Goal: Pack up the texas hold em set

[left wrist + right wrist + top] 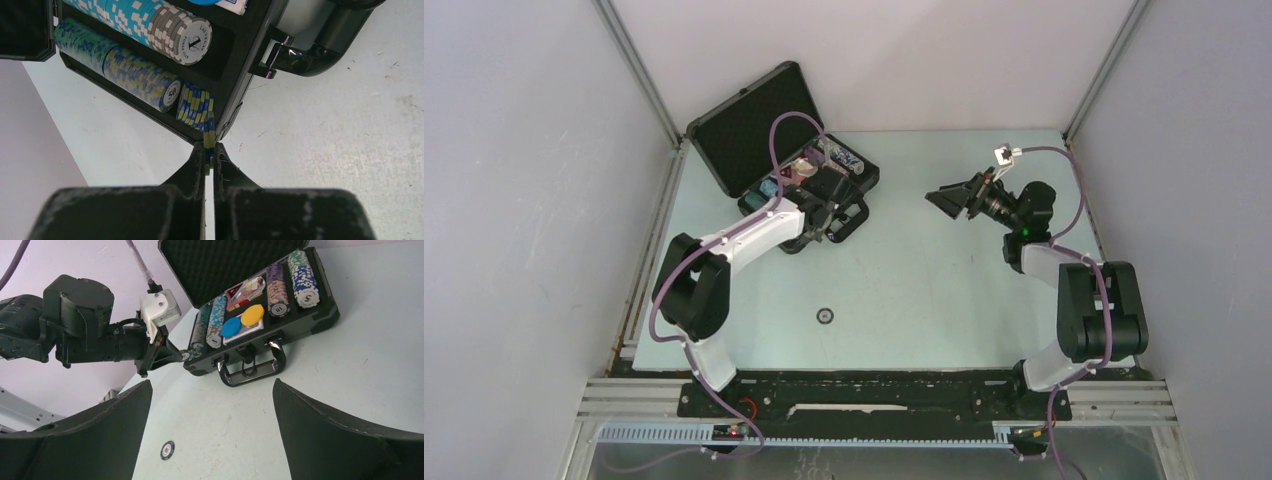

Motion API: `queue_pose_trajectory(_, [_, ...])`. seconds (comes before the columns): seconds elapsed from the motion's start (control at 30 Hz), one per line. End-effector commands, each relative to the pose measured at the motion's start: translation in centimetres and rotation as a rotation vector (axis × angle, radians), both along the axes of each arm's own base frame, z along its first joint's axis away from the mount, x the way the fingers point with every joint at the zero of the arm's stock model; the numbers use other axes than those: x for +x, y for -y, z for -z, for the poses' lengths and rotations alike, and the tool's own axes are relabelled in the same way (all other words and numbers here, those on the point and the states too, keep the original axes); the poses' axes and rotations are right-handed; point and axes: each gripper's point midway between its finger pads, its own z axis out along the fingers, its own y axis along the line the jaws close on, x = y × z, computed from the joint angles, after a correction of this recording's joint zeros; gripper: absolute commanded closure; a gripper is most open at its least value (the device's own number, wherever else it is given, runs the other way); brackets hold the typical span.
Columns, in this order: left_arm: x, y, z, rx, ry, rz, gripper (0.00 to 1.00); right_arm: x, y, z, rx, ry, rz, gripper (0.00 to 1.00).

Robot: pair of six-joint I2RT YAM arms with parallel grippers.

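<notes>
Over on the far left of the pale green table (924, 290), the small black hard briefcase (749, 128) lies open, its foam-lined lid tipped back and its slots mostly filled with rows of patterned chips. The left gripper (210, 157) is at the case's near corner with its fingers pinched almost together on two blue-and-yellow striped chips (208, 142), held side by side on edge. They sit right beside the short stack of matching blue-and-yellow chips (195, 105) at the end of that row. To my eye this is the chip-loading step, with the pieces at the mouth of their slot but not yet seated. Next they would need to be eased in flat against their neighbours before the fingers part. Nearer the middle, a lone dark round chip (824, 316) lies flat on the table, well apart from the case and probably the next pickup. On the right, the right gripper (951, 198) hangs above the surface, spread wide and holding nothing.
</notes>
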Motion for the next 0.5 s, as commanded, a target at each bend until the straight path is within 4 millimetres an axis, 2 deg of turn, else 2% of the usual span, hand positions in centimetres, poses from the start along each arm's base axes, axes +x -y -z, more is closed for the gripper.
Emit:
queue_pose_trajectory(0.0, [1.0, 0.6, -0.9, -0.032, 0.045, 0.018, 1.00, -0.4, -0.6, -0.8, 0.035, 0.044, -0.044, 0.00])
queue_pose_trajectory(0.13, [0.6, 1.2, -1.4, -0.078, 0.048, 0.038, 1.00, -0.6, -1.0, -0.9, 0.049, 0.047, -0.060, 0.00])
queue_pose_trajectory(0.33, [0.1, 1.9, 0.0, -0.123, -0.011, 0.065, 1.00, -0.7, -1.7, -0.7, 0.051, 0.046, -0.075, 0.00])
queue_pose_trajectory(0.47, [0.2, 1.4, 0.4, -0.114, -0.018, 0.051, 1.00, -0.8, -1.9, -0.9, 0.069, 0.049, -0.090, 0.00])
